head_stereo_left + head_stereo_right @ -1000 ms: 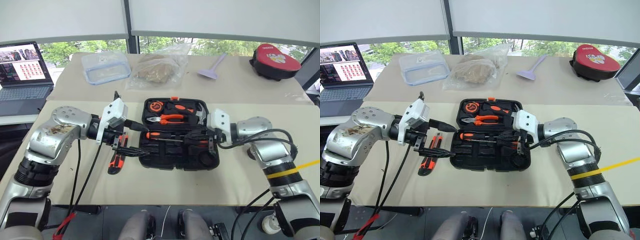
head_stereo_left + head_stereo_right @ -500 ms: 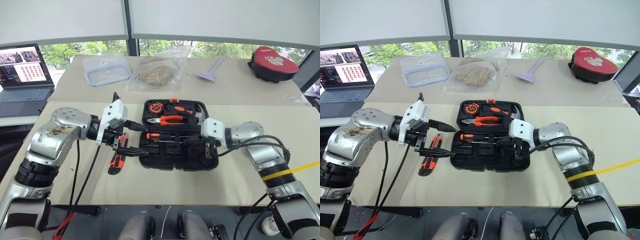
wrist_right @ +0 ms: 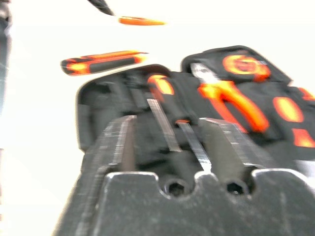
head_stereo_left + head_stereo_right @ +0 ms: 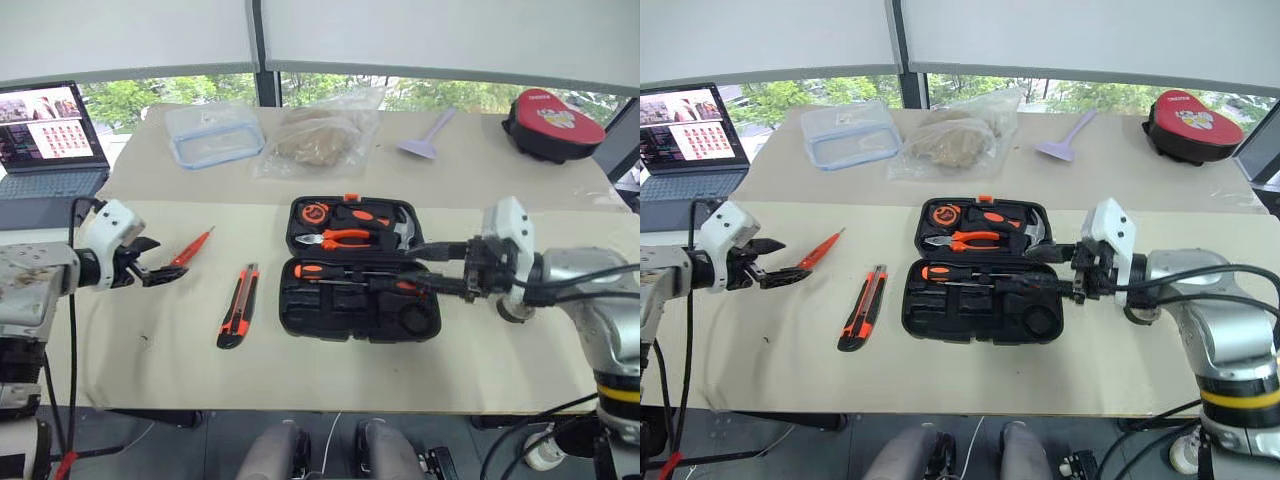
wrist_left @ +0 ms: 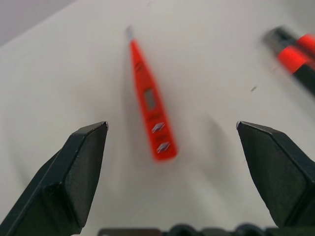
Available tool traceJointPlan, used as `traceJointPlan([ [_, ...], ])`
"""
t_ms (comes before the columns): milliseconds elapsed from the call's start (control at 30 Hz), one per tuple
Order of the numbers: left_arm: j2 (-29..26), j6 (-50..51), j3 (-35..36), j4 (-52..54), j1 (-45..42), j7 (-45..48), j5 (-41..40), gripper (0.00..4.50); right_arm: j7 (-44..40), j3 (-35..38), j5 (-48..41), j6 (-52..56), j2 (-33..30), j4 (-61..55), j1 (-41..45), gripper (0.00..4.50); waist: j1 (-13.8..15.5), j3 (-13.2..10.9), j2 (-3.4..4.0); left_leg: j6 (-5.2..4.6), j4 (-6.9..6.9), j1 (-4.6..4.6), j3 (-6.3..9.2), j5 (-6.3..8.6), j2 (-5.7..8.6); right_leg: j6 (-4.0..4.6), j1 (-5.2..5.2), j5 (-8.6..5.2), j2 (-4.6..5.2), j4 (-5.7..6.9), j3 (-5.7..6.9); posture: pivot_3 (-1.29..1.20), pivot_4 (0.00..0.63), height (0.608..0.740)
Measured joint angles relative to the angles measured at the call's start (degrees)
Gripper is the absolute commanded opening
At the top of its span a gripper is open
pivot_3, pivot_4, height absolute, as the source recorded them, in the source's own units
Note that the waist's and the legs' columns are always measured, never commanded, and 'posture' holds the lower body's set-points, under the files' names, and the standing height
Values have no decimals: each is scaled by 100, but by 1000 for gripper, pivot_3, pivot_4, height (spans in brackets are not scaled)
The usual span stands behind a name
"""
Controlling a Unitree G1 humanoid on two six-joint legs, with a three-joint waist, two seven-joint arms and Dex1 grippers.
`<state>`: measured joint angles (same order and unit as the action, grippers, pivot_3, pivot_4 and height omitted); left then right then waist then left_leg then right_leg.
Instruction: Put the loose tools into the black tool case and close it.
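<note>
- Bench (image 4: 330,375) under a beige cover carries everything, with a laptop (image 4: 45,145) at its far left corner.
- Black tool case (image 4: 358,268) lies open at the middle: pliers (image 4: 340,238) and a hammer (image 4: 402,232) sit in the far half, two black-and-orange screwdrivers (image 4: 345,272) in the near half.
- Right gripper (image 4: 1035,270) hangs over the case's right side, fingers a little apart, nothing between them.
- Left gripper (image 4: 160,262) is out over the bench's left part, fingers spread wide and empty.
- Red-and-black pouch (image 4: 552,122), a clear lidded box (image 4: 213,135) and a plastic bag (image 4: 318,140) sit along the far side.
- Utility knife (image 4: 238,305) lies on the bench just left of the case.
- Small orange screwdriver (image 4: 192,247) lies on the bench just beyond the left gripper's fingertips, apart from the knife.
</note>
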<state>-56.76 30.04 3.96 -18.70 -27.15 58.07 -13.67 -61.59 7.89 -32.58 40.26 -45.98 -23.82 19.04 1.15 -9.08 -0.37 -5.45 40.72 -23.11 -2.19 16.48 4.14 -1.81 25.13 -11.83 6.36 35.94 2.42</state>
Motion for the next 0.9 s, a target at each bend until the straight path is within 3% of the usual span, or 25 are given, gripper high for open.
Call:
traceJointPlan([
  [67,27,13,-88,-323,-207,-11,90,4500,130,47,-143,161,-23,-211,-85,4477,16,-1,-6,-2,4,-6,0,0,1,0,1,0,1,6,1,0,150,728],
  [367,761,-243,-1022,-1963,-1804,103,912,4500,692,85,-484,405,-38,-657,-116,4477,45,0,-16,-46,11,-17,-3,-20,10,-5,7,3,-19,15,25,0,150,728],
  [533,961,-411,-1292,-2656,-2266,115,1266,4500,929,85,-555,405,-29,-767,-126,4477,6,0,-22,-47,11,-17,-3,-21,10,-5,7,3,-14,18,22,0,150,728],
  [567,995,-423,-1292,-2751,-2326,121,1301,3972,959,86,-604,406,-30,-820,-135,4500,5,0,-21,-47,12,-15,-3,-21,10,-5,6,3,-10,18,21,0,150,728],
  [667,1082,-504,-1287,-2894,-2405,173,1333,3105,1047,87,-713,409,-31,-952,-163,4500,11,1,-23,-47,13,-14,-2,-21,9,-5,5,3,3,15,17,0,150,728],
  [900,1045,-518,-1199,-2895,-2386,383,1329,514,1170,287,-874,436,-229,-997,-410,4500,0,2,-27,-48,13,-17,-2,-20,8,-5,10,3,3,17,-5,0,150,728],
])
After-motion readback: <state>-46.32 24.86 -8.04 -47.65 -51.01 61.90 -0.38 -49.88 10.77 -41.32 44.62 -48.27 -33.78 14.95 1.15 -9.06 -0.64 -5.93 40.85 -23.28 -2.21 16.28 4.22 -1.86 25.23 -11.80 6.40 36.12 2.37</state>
